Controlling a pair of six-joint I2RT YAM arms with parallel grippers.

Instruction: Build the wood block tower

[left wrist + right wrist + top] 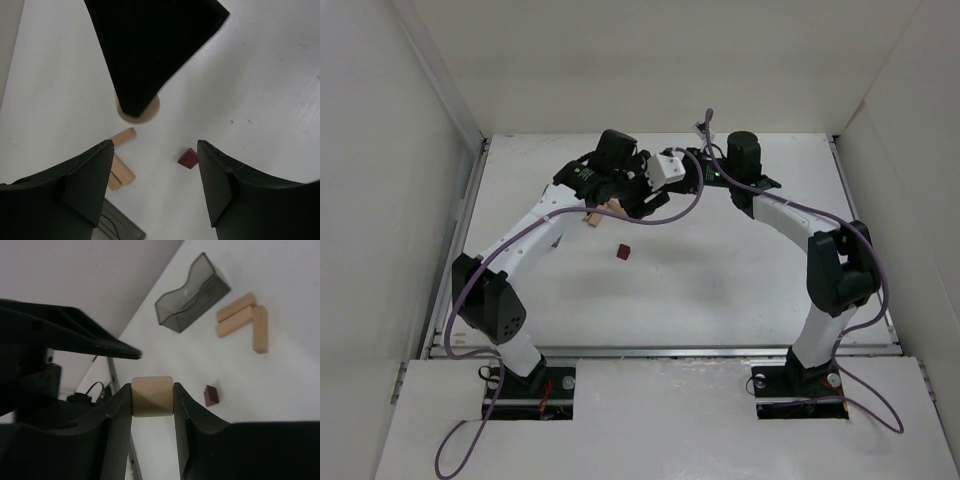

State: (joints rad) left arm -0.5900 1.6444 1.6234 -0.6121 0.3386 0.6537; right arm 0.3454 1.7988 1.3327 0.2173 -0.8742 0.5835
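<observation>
No tower stands yet: pale blocks (240, 320) and red cube (211, 395) lie loose. Right gripper (151, 390) clamps a wooden cylinder (152, 401); left gripper (155, 150) jaws stand apart.

Both arms arched up from the bottom of the top view and met near its upper middle. The left arm (535, 225) bent in from the left, its left gripper (155, 150) held with jaws spread wide. The right arm (790, 215) curved in from the right, its right gripper (152, 390) clamped on a pale wood cylinder (152, 401)
</observation>
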